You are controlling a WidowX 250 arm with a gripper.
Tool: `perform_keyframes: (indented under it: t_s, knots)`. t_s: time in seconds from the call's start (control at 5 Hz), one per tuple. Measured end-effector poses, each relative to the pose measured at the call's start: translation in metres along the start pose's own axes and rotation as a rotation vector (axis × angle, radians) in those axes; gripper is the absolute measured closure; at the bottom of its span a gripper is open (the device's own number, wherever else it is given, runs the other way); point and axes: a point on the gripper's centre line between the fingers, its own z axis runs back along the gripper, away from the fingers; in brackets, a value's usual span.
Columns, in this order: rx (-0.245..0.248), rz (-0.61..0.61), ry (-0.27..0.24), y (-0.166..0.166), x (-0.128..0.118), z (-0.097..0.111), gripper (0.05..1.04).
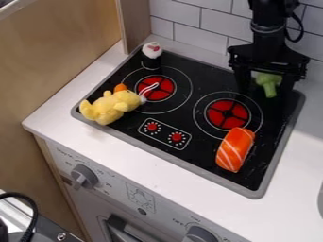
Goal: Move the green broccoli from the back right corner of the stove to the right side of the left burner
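Note:
The gripper (266, 86) is over the back right corner of the black stove top, its two fingers pointing down and spread wide. Between them is a green broccoli toy (269, 85) with its stem toward the camera; whether either finger touches it I cannot tell. An orange salmon sushi toy (235, 149) lies at the front right, partly over the right burner ring. At the left edge lies a yellow plush toy (112, 107) with a white string loop. A small black and white sushi roll (151, 56) stands upright at the back left corner.
The stove top's grey rim (183, 163) borders the white counter (135, 153). White wall tiles (217, 21) rise behind the arm, and a wooden panel (60, 52) stands at the left. Oven knobs (84, 177) are below the counter's front edge.

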Motion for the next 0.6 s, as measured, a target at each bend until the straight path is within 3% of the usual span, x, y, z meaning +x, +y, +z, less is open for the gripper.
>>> perform_keyframes:
  t_s: [0.2, 0.4, 0.6]
  knots:
    - [-0.027, 0.014, -0.013, -0.0009, 0.0028, -0.0016, 0.373]
    - [-0.026, 0.014, -0.024, 0.0031, 0.0053, -0.0021, 0.460]
    - [-0.051, 0.017, -0.017, 0.0055, 0.0039, -0.0035, 0.461]
